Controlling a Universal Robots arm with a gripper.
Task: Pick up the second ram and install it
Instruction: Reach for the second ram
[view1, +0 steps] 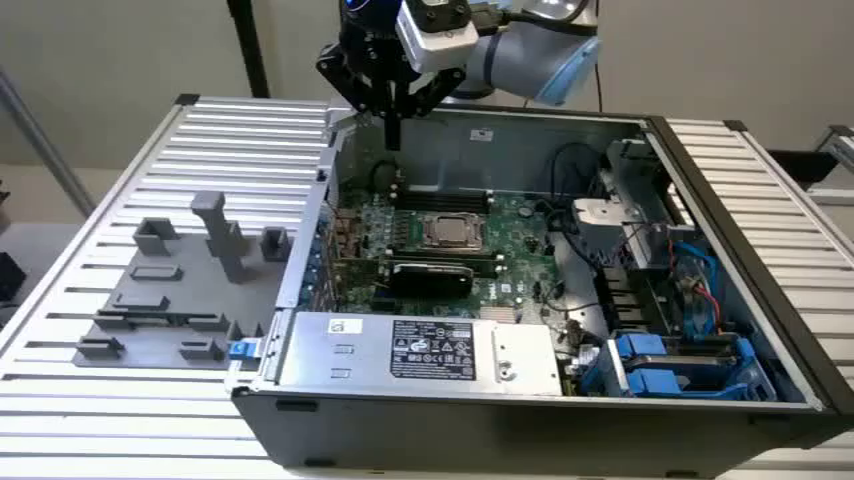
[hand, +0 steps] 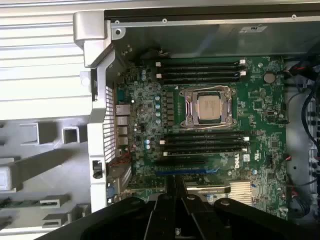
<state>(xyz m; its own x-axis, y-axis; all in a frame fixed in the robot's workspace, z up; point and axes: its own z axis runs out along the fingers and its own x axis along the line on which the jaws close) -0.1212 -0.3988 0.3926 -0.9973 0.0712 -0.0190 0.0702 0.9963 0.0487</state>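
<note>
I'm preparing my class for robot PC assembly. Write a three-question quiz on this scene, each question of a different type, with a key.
1. True or false: the gripper hangs above the open computer case, not above the gray fixture tray.
2. In the exterior view, the gray fixture tray lies: A) to the left of the case; B) to the right of the case; C) inside the case.
3. What colour is the motherboard inside the case?

Key: 1 true; 2 A; 3 green.
</note>
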